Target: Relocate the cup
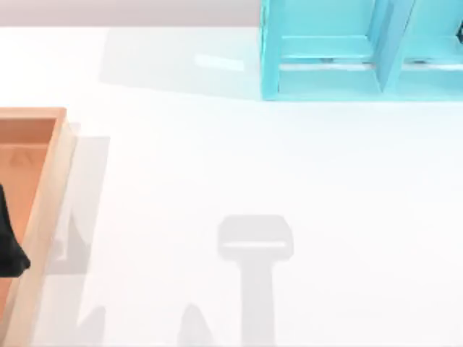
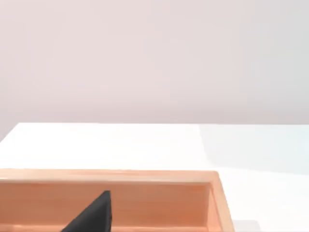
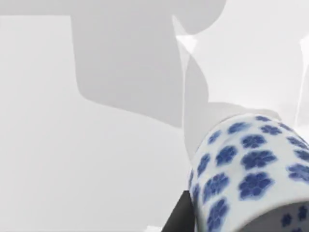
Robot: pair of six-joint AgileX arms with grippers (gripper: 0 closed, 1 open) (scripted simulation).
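Carrying the white cup with blue flower print [image 3: 251,169], the right claw [image 3: 179,212] appears clenched on it, one dark finger against its side; a loose hold risks dropping it on the white desk [image 1: 217,159]. Left claw's state: cannot tell.

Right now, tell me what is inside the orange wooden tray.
Inside the orange wooden tray at the table's left edge, a black left pincer tip reaches over its bare floor. The tray's remainder runs out of frame.

Left arm fingers [image 2: 91,215]: matte black, wedge-shaped, pointed tip. Right arm fingers [image 3: 177,217]: black, flat-sided.
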